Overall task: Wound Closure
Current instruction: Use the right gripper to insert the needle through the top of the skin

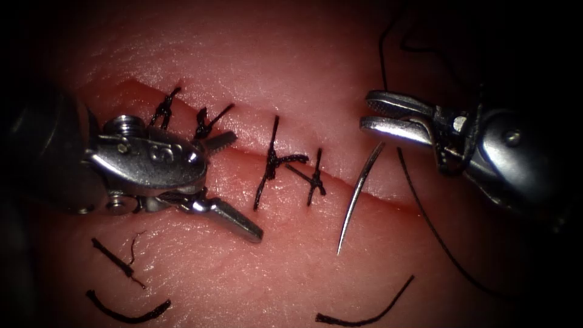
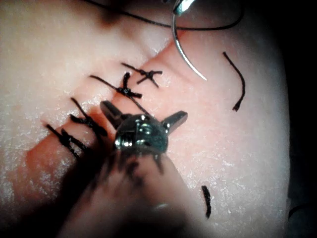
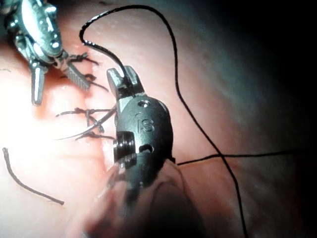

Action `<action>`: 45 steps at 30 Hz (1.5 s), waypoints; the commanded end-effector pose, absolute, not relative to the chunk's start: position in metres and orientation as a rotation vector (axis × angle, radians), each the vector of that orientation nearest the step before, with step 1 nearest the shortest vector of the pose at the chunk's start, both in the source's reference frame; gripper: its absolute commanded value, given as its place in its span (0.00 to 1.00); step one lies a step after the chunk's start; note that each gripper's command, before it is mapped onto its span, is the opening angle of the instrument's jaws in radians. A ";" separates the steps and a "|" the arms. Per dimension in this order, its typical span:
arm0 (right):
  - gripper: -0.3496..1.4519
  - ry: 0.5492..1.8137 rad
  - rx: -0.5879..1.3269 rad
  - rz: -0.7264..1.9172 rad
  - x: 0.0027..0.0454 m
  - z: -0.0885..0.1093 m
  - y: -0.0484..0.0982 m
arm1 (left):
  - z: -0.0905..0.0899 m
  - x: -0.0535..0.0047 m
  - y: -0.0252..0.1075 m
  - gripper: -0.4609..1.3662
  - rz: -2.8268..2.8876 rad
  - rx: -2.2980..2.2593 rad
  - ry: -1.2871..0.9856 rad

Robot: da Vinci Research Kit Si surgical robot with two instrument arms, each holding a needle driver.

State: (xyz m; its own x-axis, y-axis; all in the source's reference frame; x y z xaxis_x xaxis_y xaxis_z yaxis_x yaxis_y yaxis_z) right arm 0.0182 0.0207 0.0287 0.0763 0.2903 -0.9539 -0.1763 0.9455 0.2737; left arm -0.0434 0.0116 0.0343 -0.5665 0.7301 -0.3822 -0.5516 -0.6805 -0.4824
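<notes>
Endoscope view: my left tool hangs over the left end of the cut with its jaws spread wide, one tip pointing past the knotted stitches and the other lying over the tissue on the near side; it holds nothing. My right tool comes in over the right end of the cut, jaws nearly together, pinching the curved needle at its blunt end. The needle hangs free below my jaws, crossing the cut, its sharp tip just above the tissue and not in it. The thread trails from beside my right jaws away toward the right. Cut ends of thread lie on the tissue below both tools.

Left wrist view: my left jaws fan out to either side of the wrist, empty, just short of the row of stitches. Beyond them the needle curves down with its tip off the surface.

Right wrist view: my right tool has its jaws close together on the needle's end, the thread looping away over the tissue. The needle sweeps out beside my wrist over the stitches. The left tool stands ahead, spread apart.
</notes>
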 end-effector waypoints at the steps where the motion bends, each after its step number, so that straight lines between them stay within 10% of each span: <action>1: 0.00 1.455 0.089 0.353 0.0181 0.029 0.021 | 0.034 -0.0439 0.012 0.85 2.256 -0.739 -0.383; 17: 0.00 1.428 0.046 0.337 0.0137 0.029 0.021 | 0.032 -0.0506 0.011 0.06 2.359 -0.986 -0.295; 45: 0.00 1.427 0.037 0.335 0.0127 0.028 0.021 | 0.039 -0.0532 0.008 0.06 2.387 -1.018 -0.352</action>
State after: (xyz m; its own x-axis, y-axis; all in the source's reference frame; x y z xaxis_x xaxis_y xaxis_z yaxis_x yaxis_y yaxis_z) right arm 0.0127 0.0205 0.0281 0.1050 0.2493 -0.9627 -0.1995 0.9537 0.2252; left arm -0.0531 0.0083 0.0398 -0.5839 0.5543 -0.5931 -0.3663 -0.8319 -0.4169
